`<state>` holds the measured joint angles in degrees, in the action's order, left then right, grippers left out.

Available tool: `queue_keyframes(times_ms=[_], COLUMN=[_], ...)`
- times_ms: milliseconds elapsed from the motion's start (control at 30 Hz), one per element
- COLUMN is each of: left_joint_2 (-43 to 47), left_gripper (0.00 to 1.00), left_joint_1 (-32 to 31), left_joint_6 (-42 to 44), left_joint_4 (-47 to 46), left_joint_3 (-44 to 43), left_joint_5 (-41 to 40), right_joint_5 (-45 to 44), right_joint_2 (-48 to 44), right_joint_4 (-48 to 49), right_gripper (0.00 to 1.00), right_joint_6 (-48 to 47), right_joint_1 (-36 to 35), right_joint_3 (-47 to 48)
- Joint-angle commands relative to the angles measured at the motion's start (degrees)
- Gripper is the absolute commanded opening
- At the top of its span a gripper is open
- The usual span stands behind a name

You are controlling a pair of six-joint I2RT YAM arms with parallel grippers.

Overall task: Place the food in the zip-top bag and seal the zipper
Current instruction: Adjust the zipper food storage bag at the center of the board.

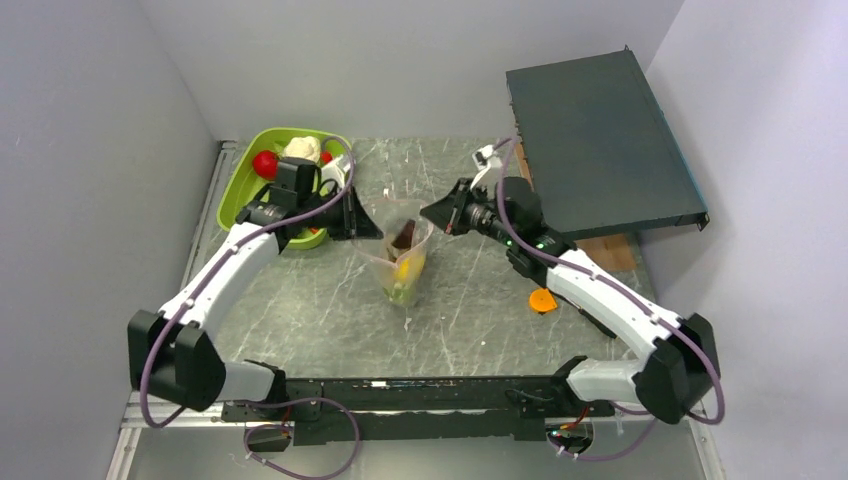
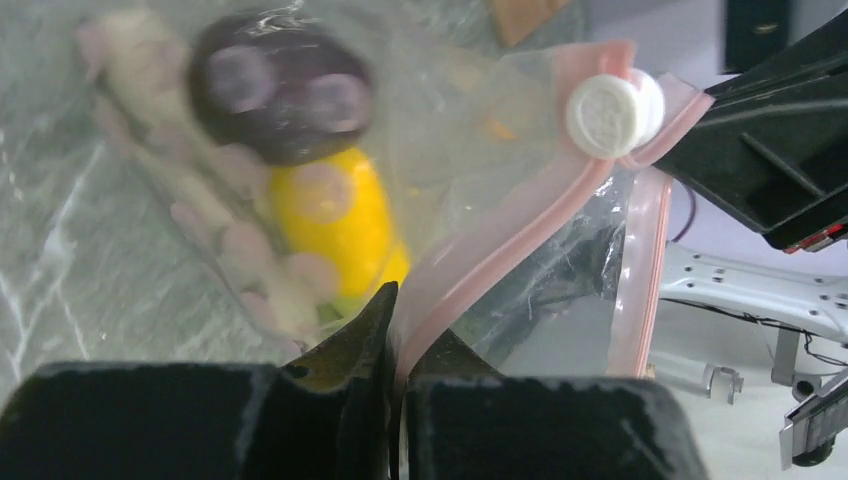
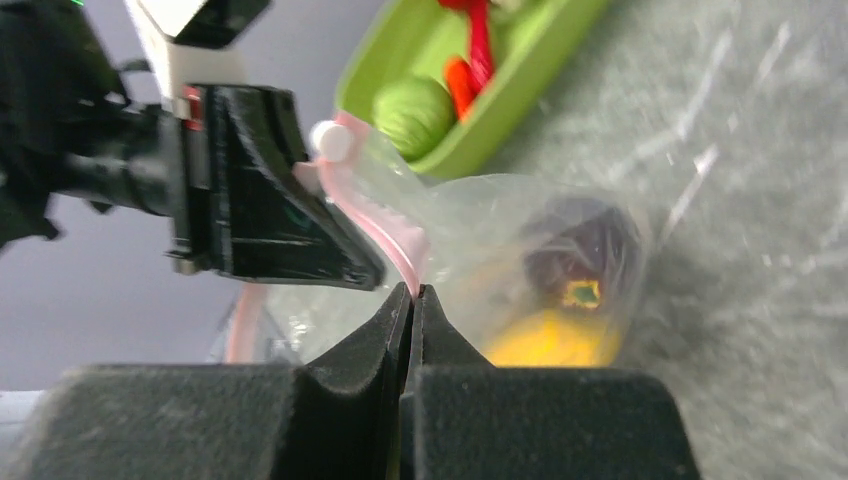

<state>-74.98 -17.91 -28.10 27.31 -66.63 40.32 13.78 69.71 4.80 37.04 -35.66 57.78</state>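
Clamped zipper point(image 2: 500, 235) with right gripper point(image 3: 412, 290), jaws together; pinched same strip with left gripper point(image 2: 400, 320), apparently firmly; held zip-top bag point(image 1: 400, 250) upright, food point(image 2: 340, 215) inside.

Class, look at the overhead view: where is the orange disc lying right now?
In the top view the orange disc lies on the table, right of the zip-top bag and just beside the white forearm of the right arm.
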Motion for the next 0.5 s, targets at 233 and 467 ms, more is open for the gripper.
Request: queue_keyframes(times_ms=[233, 467], left_joint_2=[2.1, 5.7], left_gripper=[0.40, 0.49], left_joint_1=[0.5, 0.6], left_joint_6=[5.1, 6.7], left_joint_4=[4.5, 6.2], left_joint_3=[-6.5, -9.4], left_joint_5=[-2.8, -4.0], right_joint_5=[-3.6, -5.6], right_joint_2=[1.4, 0.1], right_joint_4=[0.2, -0.1], right_gripper=[0.00, 0.00], right_joint_6=[-2.7, -3.6], right_joint_1=[0.3, 0.3], right_joint_3=[4.0, 8.0])
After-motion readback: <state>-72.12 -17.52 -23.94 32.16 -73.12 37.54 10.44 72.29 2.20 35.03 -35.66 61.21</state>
